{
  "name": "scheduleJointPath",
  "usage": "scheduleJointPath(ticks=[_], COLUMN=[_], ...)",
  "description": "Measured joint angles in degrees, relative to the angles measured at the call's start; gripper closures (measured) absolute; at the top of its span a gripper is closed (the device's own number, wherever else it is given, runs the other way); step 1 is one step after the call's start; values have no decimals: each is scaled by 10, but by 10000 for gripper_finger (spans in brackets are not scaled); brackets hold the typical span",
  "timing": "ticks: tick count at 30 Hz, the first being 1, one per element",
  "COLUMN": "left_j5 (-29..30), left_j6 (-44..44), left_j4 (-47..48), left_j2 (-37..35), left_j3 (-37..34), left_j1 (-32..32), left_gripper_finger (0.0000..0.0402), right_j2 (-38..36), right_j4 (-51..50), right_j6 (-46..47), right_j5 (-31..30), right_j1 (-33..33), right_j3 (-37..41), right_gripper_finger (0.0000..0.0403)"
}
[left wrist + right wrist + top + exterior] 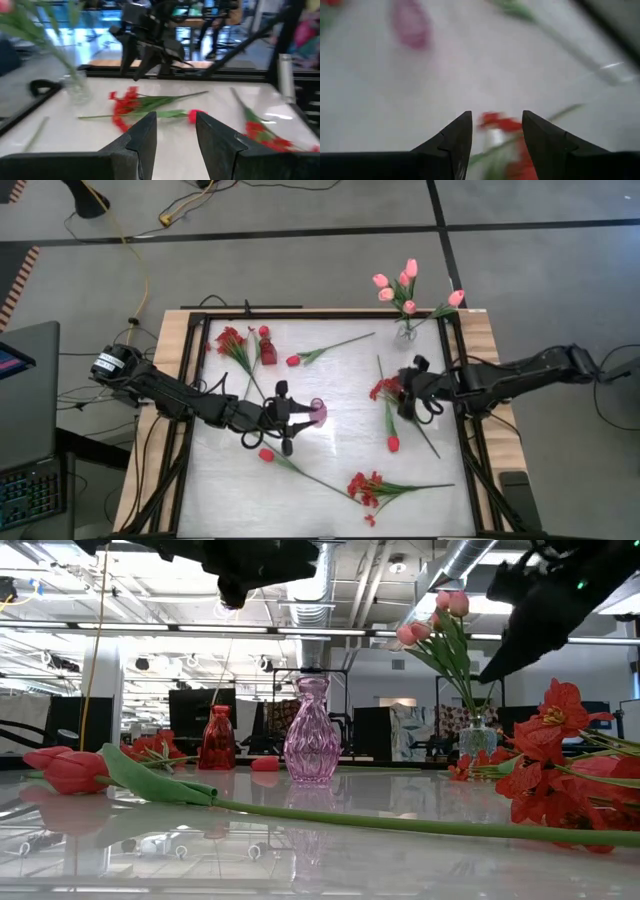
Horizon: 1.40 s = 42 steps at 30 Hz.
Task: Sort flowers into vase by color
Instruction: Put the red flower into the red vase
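High view: pink tulips (pixel 405 288) vased upper right; red flowers (pixel 372 487) strewn, unsorted. Left gripper (pixel 287 420), right gripper (pixel 408 390): jaws parted, empty.

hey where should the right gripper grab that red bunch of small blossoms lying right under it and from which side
Grip the thin green stem just behind the blossoms of the red bunch, coming straight down from above. It lies flat on the table, so the stem is the only slim part the open right gripper could straddle, fingers set across it. Another stem runs close by, so avoid catching both.
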<state>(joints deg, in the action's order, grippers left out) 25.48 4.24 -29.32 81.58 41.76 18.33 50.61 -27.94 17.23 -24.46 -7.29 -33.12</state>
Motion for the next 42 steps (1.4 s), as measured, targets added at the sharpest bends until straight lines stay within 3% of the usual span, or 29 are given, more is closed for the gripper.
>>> scheduleJointPath(ticks=[6, 14, 20, 28, 33, 36, 38, 42], left_j5=[-81, -93, -85, -84, -81, -30, 7, 6], left_j6=[56, 159, 174, 194, 279, 353, 376, 343], left_j4=[29, 122, 289, 502, 647, 728, 751, 758], left_j2=[0, 0, -19, -19, -18, -18, -19, -19], left_j3=[0, 9, 92, 193, 228, 246, 258, 264], left_j1=[0, 0, 0, 8, 13, 10, 2, -17], left_gripper_finger=[278, 278, 278, 278, 278, 278, 278, 278], right_j2=[2, 18, 49, 77, 83, 88, 88, 87], right_j4=[1, 3, 1, -2, 0, 2, 1, 4], right_j6=[127, 252, 259, 229, 228, 226, 226, 227], right_j5=[98, 53, 12, 3, -17, -42, -62, -102], right_j1=[-71, -207, -284, -305, -305, -305, -305, -304], right_j3=[-5, -5, -5, -4, -4, -4, -4, -4], right_gripper_finger=[205, 205, 205, 205, 205, 205, 205, 205])
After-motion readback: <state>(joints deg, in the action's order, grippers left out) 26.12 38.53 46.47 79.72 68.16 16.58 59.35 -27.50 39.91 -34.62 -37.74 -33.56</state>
